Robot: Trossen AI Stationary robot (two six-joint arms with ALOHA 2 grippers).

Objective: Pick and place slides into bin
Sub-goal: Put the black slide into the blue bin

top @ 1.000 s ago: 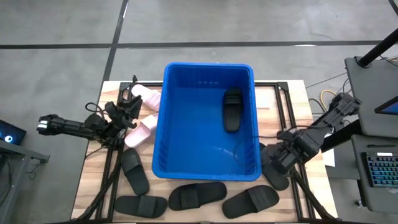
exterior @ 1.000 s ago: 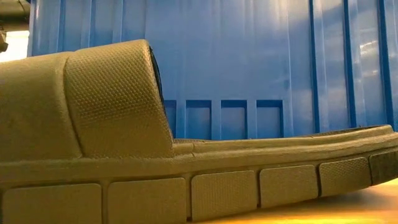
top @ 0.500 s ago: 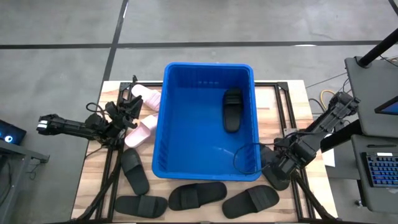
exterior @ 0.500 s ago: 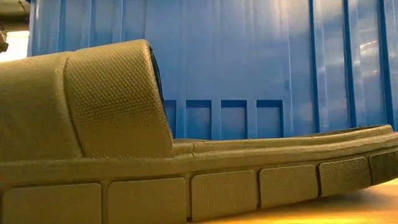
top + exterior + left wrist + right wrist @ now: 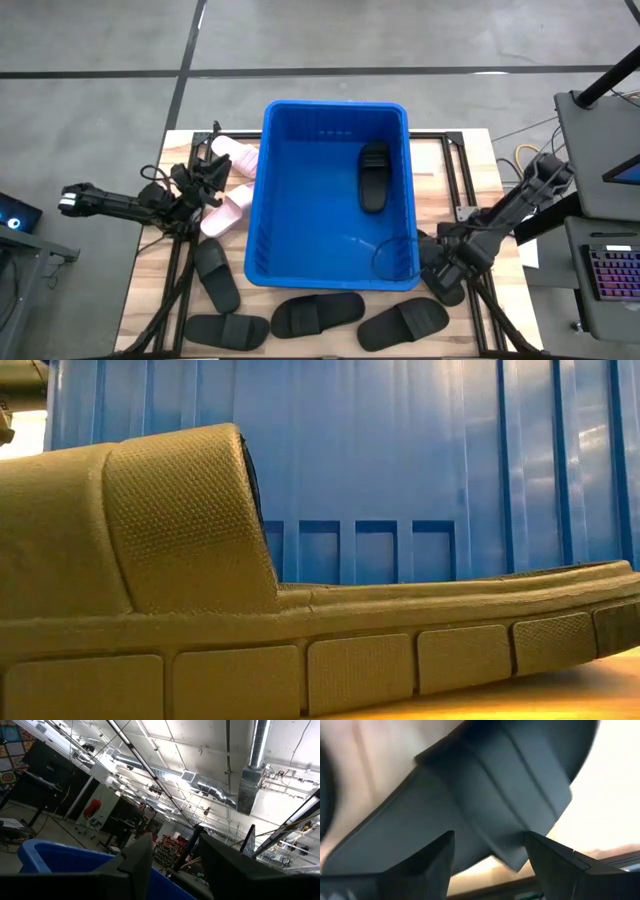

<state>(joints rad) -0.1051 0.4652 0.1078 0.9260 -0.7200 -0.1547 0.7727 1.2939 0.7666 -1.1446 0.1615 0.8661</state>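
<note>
a black slide (image 5: 447, 283) lies on the surface just off the blue bin's (image 5: 262, 190) near right corner. the right pincer (image 5: 437, 272) sits low over it, fingers spread around its strap (image 5: 520, 815). a shallow bite could let it slip against the bin wall. the left pincer (image 5: 205, 180), spread, waits by the pink slides (image 5: 228, 208).

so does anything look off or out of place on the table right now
Nothing stands out. One matte black slide lies flat in the bright-blue plastic bin; the rest lie around it on the wooden table, none damaged.
</note>
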